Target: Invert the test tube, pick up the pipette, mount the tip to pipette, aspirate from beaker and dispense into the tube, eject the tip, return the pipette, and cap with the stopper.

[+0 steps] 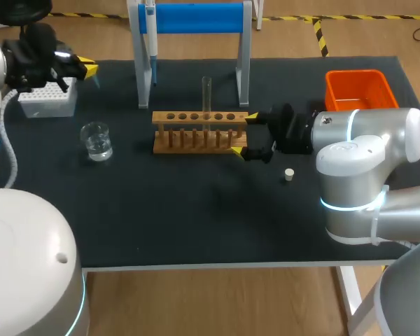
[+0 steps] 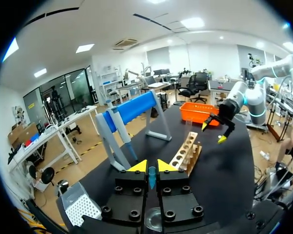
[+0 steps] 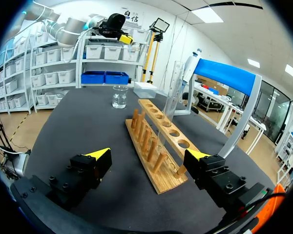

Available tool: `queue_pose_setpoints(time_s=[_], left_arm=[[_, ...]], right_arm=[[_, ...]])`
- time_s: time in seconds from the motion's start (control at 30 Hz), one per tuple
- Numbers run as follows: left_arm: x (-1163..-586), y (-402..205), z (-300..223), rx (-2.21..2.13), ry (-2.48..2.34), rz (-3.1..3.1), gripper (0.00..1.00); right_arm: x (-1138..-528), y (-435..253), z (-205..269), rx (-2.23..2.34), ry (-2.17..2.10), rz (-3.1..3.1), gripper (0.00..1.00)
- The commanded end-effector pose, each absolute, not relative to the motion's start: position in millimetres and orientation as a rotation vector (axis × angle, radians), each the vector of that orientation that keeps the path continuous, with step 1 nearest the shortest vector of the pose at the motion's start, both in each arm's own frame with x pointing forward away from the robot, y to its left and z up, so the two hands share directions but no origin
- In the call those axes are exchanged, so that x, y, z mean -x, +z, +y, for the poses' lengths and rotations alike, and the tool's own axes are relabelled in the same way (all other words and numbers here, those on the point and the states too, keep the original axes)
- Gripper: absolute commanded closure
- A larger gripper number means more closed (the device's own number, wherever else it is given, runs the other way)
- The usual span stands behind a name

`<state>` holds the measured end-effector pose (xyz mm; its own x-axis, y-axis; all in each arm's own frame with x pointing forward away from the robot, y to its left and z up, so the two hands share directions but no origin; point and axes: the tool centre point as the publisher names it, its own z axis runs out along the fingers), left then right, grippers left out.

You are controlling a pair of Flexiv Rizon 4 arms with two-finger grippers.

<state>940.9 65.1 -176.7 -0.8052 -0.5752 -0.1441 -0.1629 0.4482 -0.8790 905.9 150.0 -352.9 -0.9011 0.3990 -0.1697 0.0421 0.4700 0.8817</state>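
Glass test tube [image 1: 206, 94] stands upright in the wooden rack [image 1: 196, 133], with the right gripper [image 1: 243, 133] at the rack's end, jaws wide apart. Tip mounting looks next: the left gripper [image 1: 86, 68], holding the blue tip, must bring it to the white pipette [image 1: 151, 42] hanging on the blue-barred stand [image 1: 196, 17].

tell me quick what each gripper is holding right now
left gripper: closed on a blue pipette tip.
right gripper: open, holding nothing, its fingers at either side of the wooden rack end.
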Motion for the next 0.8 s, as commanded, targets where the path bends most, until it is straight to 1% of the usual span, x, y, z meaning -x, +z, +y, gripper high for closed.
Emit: queue_pose_setpoints(time_s=[0.03, 0.1, 0.37, 0.6, 0.8], left_arm=[[-940.3, -174.1, 68.2, 0.615, -1.322, 2.295, 1.0], [-940.3, -174.1, 68.2, 0.615, -1.322, 2.295, 1.0], [-889.3, -151.9, 15.3, 0.485, -1.359, 2.42, 1.0], [-852.7, -146.0, -49.2, 0.373, -1.369, 2.553, 1.0], [-831.6, -148.6, -91.5, 0.37, -1.371, 2.615, 1.0]], right_arm=[[-905.5, -354.1, 150.2, -0.373, 1.409, 2.365, 0.0], [-905.5, -354.1, 150.2, -0.373, 1.409, 2.365, 0.0], [-905.5, -354.1, 150.2, -0.373, 1.409, 2.365, 0.0], [-905.5, -354.1, 150.2, -0.373, 1.409, 2.365, 0.0], [-905.5, -354.1, 150.2, -0.373, 1.409, 2.365, 0.0]])
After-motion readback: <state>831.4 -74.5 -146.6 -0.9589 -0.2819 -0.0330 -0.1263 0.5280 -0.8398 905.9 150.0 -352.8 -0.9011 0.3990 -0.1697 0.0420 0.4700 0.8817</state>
